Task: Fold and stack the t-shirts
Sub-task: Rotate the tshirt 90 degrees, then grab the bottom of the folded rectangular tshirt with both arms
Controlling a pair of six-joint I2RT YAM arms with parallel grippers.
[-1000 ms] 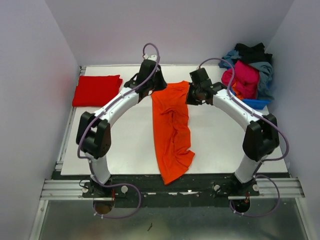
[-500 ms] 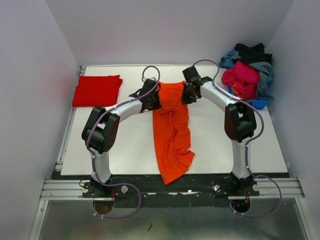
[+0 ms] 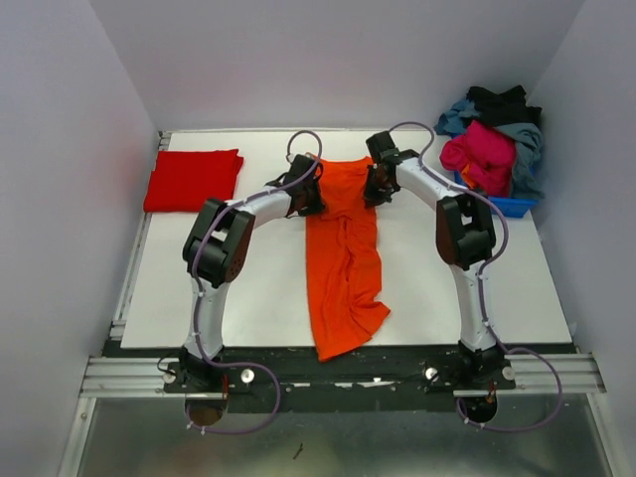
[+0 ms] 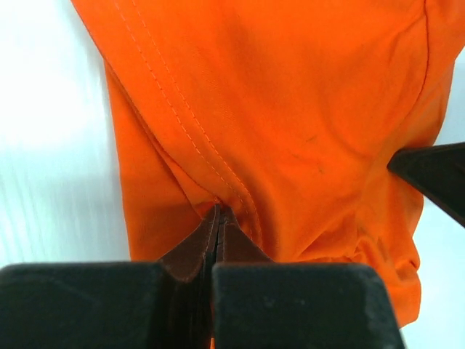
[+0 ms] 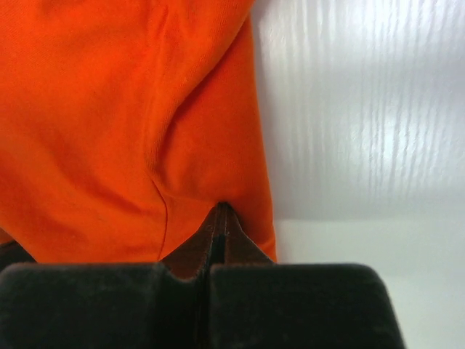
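Note:
The orange t-shirt (image 3: 344,253) lies in a long strip down the middle of the table, its lower end at the near edge. My left gripper (image 3: 309,198) is shut on the shirt's far left edge; the left wrist view shows the pinched cloth (image 4: 240,131) at the fingertips. My right gripper (image 3: 375,186) is shut on the far right edge, with the cloth (image 5: 131,123) filling the left part of the right wrist view. A folded red t-shirt (image 3: 193,179) lies at the far left. Pink, grey-blue and black shirts (image 3: 494,149) are piled at the far right.
The pile of shirts sits in a blue bin (image 3: 505,206) at the far right corner. White walls close in the table (image 3: 447,288) on three sides. A metal rail (image 3: 338,376) runs along the near edge by the arm bases.
Both arms have come down at the orange shirt's far end, and the shirt looks much as it did before. Both grippers stay shut on the cloth.

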